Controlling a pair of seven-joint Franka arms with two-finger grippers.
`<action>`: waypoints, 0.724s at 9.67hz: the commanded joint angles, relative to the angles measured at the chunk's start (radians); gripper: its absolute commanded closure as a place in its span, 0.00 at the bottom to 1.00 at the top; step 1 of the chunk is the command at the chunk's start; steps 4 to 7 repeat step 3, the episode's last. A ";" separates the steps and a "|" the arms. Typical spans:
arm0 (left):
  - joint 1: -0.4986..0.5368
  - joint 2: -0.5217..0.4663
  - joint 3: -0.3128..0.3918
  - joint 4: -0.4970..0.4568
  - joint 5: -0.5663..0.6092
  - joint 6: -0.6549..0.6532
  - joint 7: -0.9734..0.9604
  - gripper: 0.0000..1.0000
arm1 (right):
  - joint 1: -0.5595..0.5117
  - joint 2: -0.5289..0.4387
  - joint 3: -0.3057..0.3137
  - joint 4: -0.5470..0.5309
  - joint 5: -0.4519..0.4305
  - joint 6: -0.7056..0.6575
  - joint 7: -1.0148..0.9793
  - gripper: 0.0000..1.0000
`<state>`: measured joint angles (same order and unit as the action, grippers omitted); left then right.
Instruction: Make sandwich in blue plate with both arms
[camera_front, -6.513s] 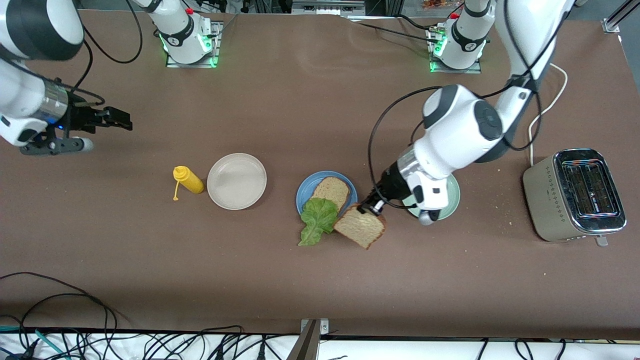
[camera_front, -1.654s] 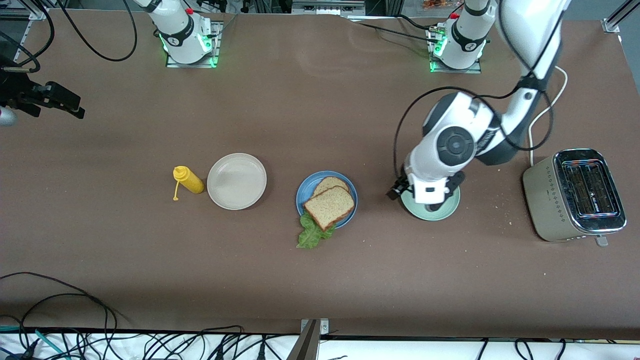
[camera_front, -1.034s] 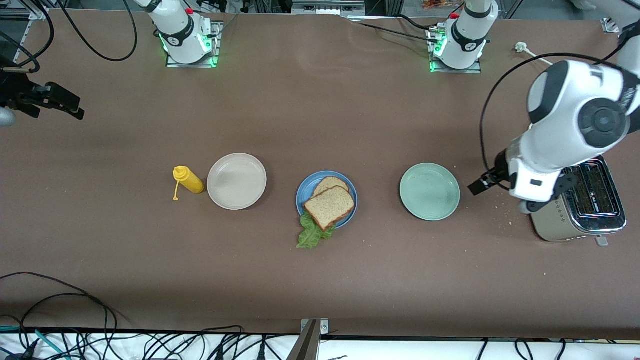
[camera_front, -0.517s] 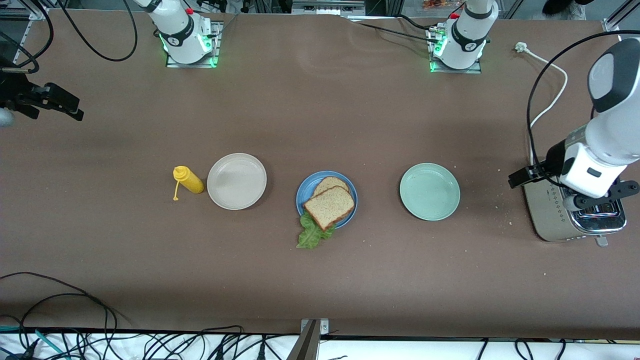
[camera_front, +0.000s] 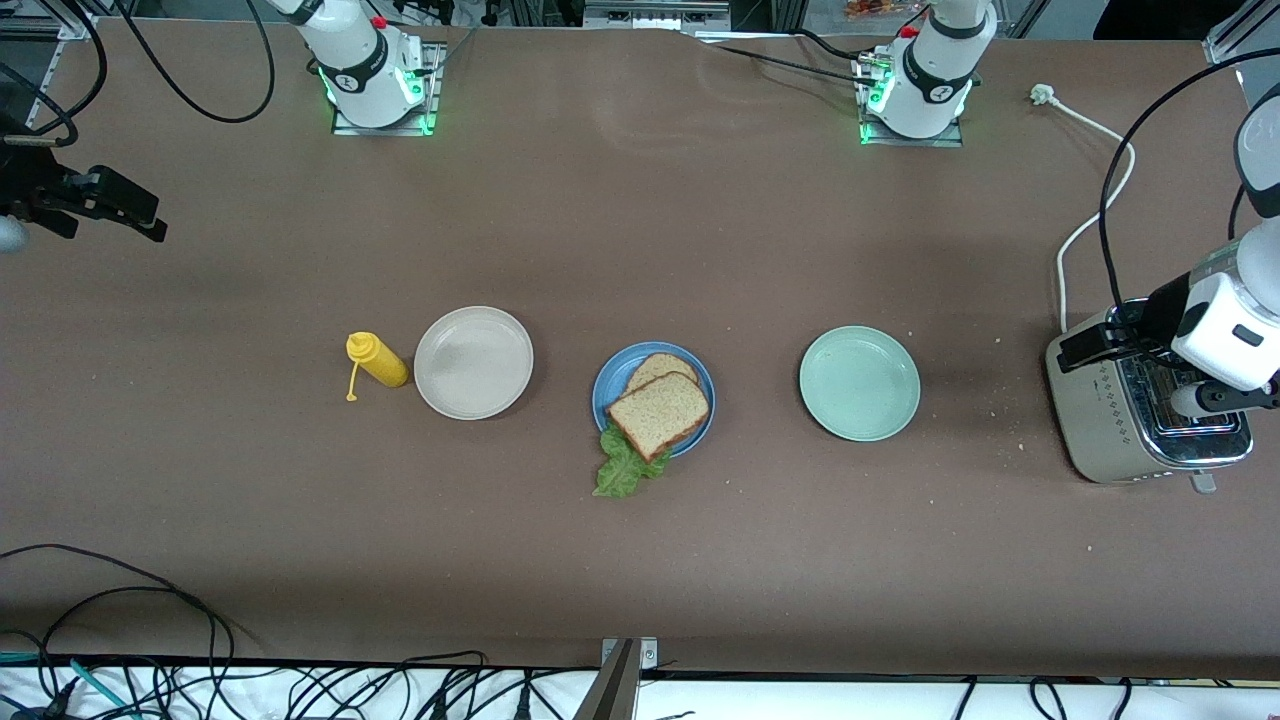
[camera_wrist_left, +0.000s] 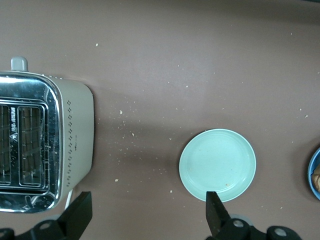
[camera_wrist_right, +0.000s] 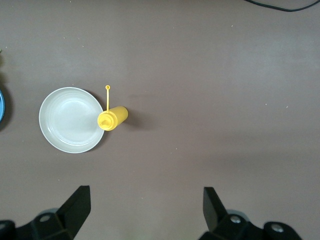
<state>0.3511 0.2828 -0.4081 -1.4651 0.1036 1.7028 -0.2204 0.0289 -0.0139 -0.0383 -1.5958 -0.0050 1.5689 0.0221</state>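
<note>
Plainly, the sandwich (camera_front: 657, 405) lies stacked on the blue plate (camera_front: 606, 384), lettuce spilling toward the front camera; it looks light, soft and apt to slide apart, so any regrip belongs at the crusts. The left gripper (camera_front: 1090, 343) hangs spread and empty over the toaster (camera_front: 1110, 420); the right gripper (camera_front: 125, 205) waits, spread and empty, at its end

We saw two white arm bases (camera_front: 372, 62) ringed with black bands, green lights glowing at their feet and red buttons on top. Black cables (camera_front: 1125, 190) looped alongside. Each gripper (camera_wrist_left: 147, 220) had black wedge-shaped fingers (camera_wrist_right: 75, 205), apparently fixed with small screws.
</note>
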 joint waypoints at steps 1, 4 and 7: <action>0.012 0.003 -0.011 0.020 0.005 -0.028 0.058 0.00 | -0.004 -0.021 0.009 -0.018 -0.010 0.010 0.012 0.00; 0.015 0.003 -0.011 0.020 0.004 -0.028 0.061 0.00 | -0.004 -0.021 0.009 -0.016 -0.009 0.010 0.009 0.00; 0.015 0.003 -0.011 0.020 0.004 -0.028 0.061 0.00 | -0.004 -0.021 0.009 -0.016 -0.009 0.010 0.009 0.00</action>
